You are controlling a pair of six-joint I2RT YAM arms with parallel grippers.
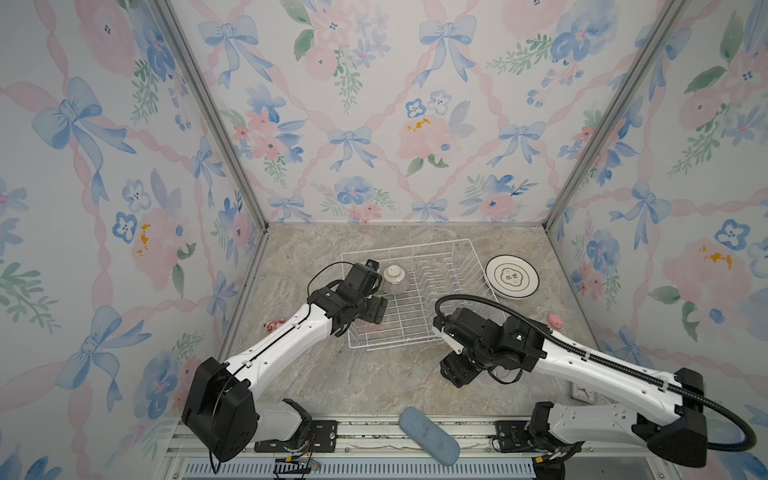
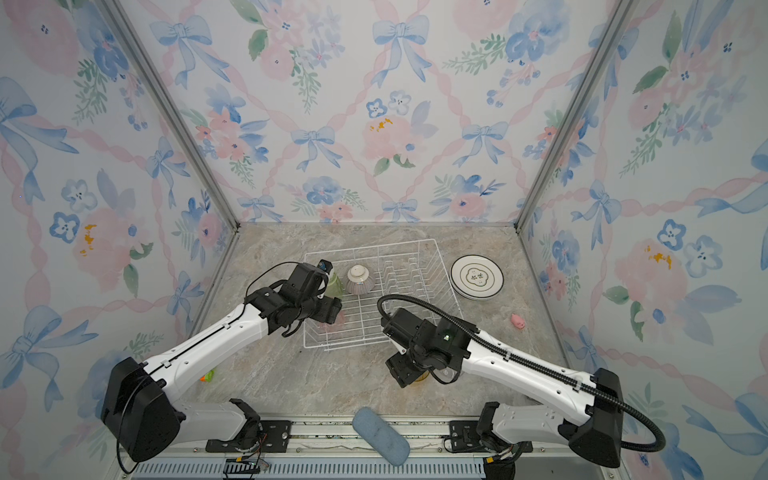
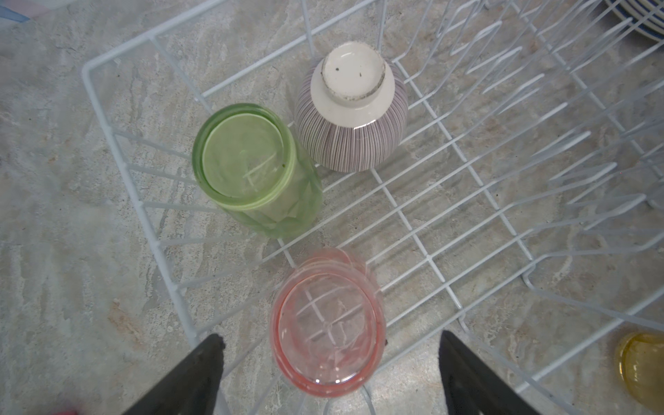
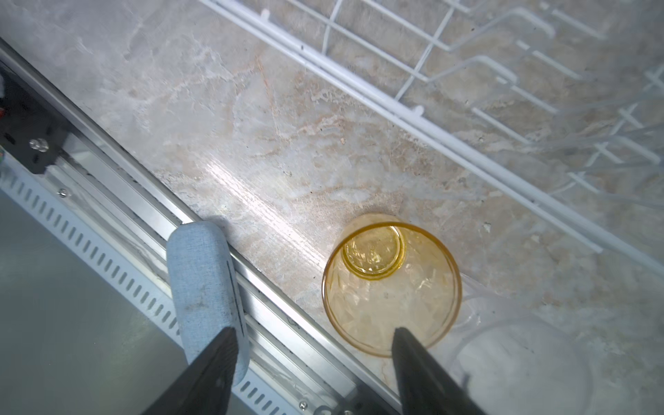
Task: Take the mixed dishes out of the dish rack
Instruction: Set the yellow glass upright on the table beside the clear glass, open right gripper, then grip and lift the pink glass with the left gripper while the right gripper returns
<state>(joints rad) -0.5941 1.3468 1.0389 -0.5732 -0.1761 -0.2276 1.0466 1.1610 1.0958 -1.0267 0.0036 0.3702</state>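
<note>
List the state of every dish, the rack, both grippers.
rack: plate slots empty
green tumbler: upside down in rack
pink tumbler: upside down in rack
bowl: upside down in rack
yellow tumbler: upright on table
plates: stacked on table
left gripper: open over pink tumbler
right gripper: open over yellow tumbler

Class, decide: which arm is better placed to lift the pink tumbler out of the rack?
Left. Its open left gripper hangs over the pink tumbler inside the rack. The right gripper is outside the rack, above the yellow tumbler on the table.
</note>
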